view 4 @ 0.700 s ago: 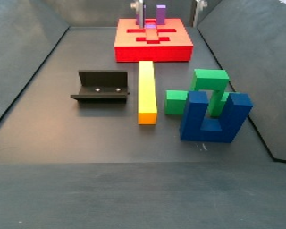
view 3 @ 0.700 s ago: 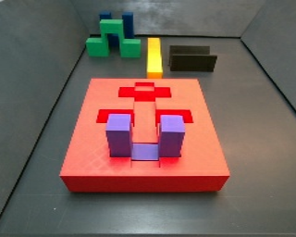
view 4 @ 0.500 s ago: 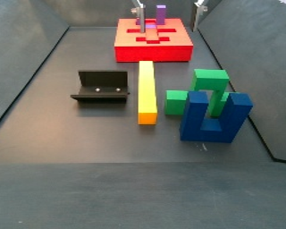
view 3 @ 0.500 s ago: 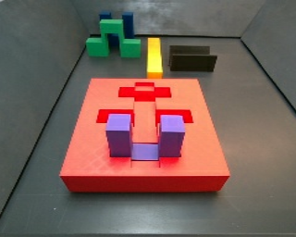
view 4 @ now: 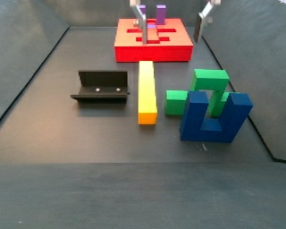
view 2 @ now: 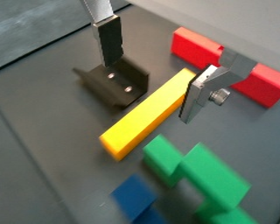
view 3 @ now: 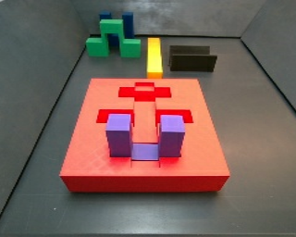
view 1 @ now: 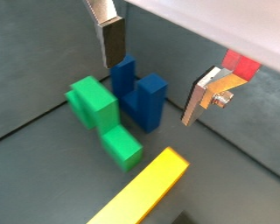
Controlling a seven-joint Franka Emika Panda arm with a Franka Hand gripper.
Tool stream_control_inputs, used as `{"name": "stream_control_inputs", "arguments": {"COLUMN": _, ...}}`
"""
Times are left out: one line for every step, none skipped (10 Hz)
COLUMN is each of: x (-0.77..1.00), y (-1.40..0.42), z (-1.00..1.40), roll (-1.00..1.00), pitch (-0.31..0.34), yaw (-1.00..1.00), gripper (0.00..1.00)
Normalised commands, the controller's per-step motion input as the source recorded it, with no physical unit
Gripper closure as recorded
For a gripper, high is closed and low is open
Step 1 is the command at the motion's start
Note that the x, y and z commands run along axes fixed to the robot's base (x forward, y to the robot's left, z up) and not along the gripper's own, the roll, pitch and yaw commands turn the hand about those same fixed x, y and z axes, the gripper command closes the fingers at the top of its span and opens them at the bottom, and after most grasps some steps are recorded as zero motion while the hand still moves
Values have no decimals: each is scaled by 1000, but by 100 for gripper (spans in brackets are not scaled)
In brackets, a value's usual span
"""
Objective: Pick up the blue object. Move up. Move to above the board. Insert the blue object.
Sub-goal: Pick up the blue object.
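Observation:
The blue object (view 4: pixel 211 116) is a navy U-shaped block standing prongs up on the grey floor, right next to a green stepped block (view 4: pixel 203 89). It shows far back in a side view (view 3: pixel 116 20) and in both wrist views (view 1: pixel 140 87) (view 2: pixel 143 199). The board (view 3: pixel 144 139) is a red slab with a purple U-shaped block (view 3: pixel 144 134) seated in it. My gripper (view 4: pixel 172 7) is open and empty, high up, with only its fingertips showing in the other side view. In a wrist view the gripper (view 1: pixel 150 89) frames the blue object, well above it.
A yellow bar (view 4: pixel 147 89) lies on the floor between the green block and the dark fixture (view 4: pixel 101 87). The bar (view 2: pixel 149 114) and the fixture (view 2: pixel 116 83) also show in a wrist view. Grey walls close in the floor on all sides.
My gripper's fingertips have shifted slightly at the top of a side view, spreading a little wider in the picture. The blocks, the bar and the board have not moved.

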Motion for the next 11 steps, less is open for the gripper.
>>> {"name": "stream_control_inputs", "arguments": {"x": 0, "y": 740, "z": -331, "roll": 0, "pitch": 0, "yaw": -86, "gripper": 0}}
{"name": "stream_control_inputs", "arguments": {"x": 0, "y": 634, "z": -517, "roll": 76, "pitch": 17, "yaw": -154, "gripper": 0}}
{"name": "stream_control_inputs", "arguments": {"x": -20, "y": 623, "z": -640, "roll": 80, "pitch": 0, "yaw": -294, "gripper": 0}}
{"name": "stream_control_inputs", "arguments": {"x": -3, "y": 477, "z": -626, "roll": 33, "pitch": 0, "yaw": -360, "gripper": 0}}
{"name": "stream_control_inputs", "arguments": {"x": -94, "y": 294, "z": -494, "roll": 0, "pitch": -1, "yaw": -269, "gripper": 0}}
{"name": "stream_control_inputs", "arguments": {"x": -283, "y": 197, "z": -274, "roll": -50, "pitch": -41, "yaw": -171, "gripper": 0}}
{"name": "stream_control_inputs", "arguments": {"x": -206, "y": 111, "z": 0, "roll": -121, "pitch": -30, "yaw": 0, "gripper": 0}}
{"name": "stream_control_inputs", "arguments": {"x": -123, "y": 37, "z": 60, "roll": -114, "pitch": -40, "yaw": 0, "gripper": 0}}
{"name": "stream_control_inputs", "arguments": {"x": -163, "y": 3, "z": 0, "roll": -107, "pitch": -67, "yaw": 9, "gripper": 0}}
{"name": "stream_control_inputs", "arguments": {"x": -203, "y": 0, "z": -9, "roll": -109, "pitch": -114, "yaw": 14, "gripper": 0}}
{"name": "stream_control_inputs", "arguments": {"x": -251, "y": 0, "z": -129, "roll": -66, "pitch": -130, "yaw": 6, "gripper": 0}}
